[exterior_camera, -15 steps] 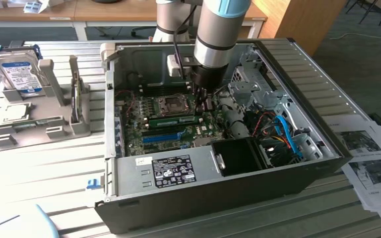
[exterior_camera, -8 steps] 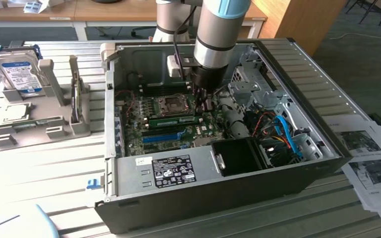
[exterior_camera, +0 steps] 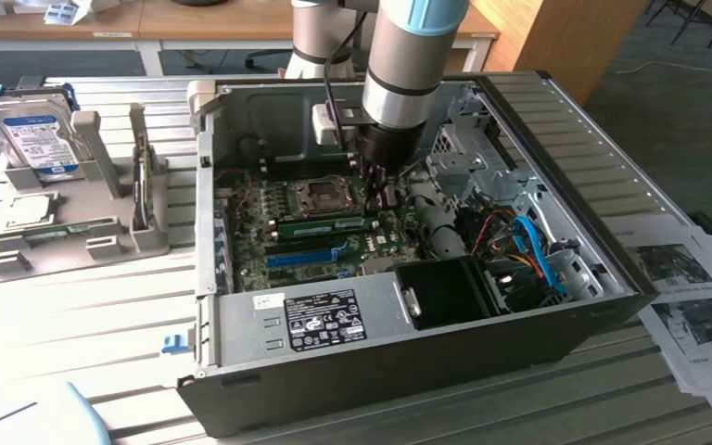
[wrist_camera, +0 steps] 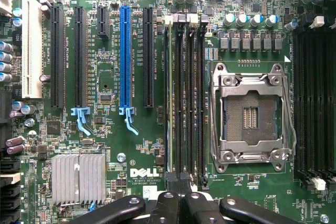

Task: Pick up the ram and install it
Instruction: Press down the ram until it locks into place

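The ram [exterior_camera: 325, 224], a narrow green strip, stands in a memory slot beside the CPU socket [exterior_camera: 323, 195] inside the open computer case [exterior_camera: 393, 371]. My gripper [exterior_camera: 375, 197] reaches down into the case at the strip's end on the exterior view's right. In the wrist view the ram [wrist_camera: 168, 98] shows edge-on as a thin pale line in the memory slot closest to the blue slot [wrist_camera: 125, 56]. My gripper [wrist_camera: 179, 192] is shut, its fingers pressed together over the end of the black memory slots [wrist_camera: 189, 98], with nothing between them.
On the exterior view's left, a grey holder [exterior_camera: 84, 232] carries a silver hard drive [exterior_camera: 34, 139] with a blue label. Printed papers [exterior_camera: 690, 306] lie at the right. Case walls, cables [exterior_camera: 523, 250] and a black fan housing [exterior_camera: 449, 292] stand clear of the gripper.
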`<state>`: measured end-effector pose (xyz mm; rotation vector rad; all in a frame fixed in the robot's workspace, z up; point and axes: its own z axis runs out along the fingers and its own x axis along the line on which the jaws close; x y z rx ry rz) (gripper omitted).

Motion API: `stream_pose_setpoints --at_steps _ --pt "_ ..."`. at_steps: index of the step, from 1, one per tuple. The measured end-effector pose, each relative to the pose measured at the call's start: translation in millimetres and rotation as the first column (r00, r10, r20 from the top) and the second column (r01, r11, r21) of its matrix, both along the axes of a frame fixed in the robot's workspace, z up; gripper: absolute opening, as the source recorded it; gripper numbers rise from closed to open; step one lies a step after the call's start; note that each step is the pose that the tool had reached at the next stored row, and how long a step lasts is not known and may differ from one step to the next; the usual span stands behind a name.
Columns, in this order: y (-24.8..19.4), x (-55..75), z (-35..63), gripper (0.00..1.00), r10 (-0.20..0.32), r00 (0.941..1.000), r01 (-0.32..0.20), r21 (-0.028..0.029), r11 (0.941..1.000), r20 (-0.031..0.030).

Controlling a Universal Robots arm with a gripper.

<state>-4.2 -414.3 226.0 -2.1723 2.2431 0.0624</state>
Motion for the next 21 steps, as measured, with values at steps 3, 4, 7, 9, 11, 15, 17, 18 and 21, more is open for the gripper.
stream_pose_setpoints --at_steps 3,4,7,9,11,15,17,18,21 --pt "0.0 0.0 -0.2 0.09 0.000 1.0000 0.000 0.0000 1.0000 0.0001" --pt "0.0 0.0 -0.5 0.09 0.000 1.0000 0.000 0.0001 1.0000 0.0001" --pt "0.0 0.0 -0.9 0.09 0.000 1.0000 0.000 -0.0001 1.0000 0.0000" --pt "0.0 0.0 -0.9 0.09 0.000 1.0000 0.000 -0.0002 1.0000 -0.0001" --pt "0.0 0.0 -1.0 0.09 0.000 1.0000 0.000 -0.0001 1.0000 0.0000" --pt "0.0 0.0 -1.5 0.09 0.000 1.0000 0.000 -0.0001 1.0000 0.0000" --pt "0.0 0.0 -1.7 0.09 0.000 1.0000 0.000 -0.0003 1.0000 -0.0001" --pt "0.0 0.0 -1.7 0.09 0.000 1.0000 0.000 -0.0002 1.0000 -0.0001" --pt "0.0 0.0 -1.8 0.09 0.000 1.0000 0.000 0.0000 1.0000 0.0000"
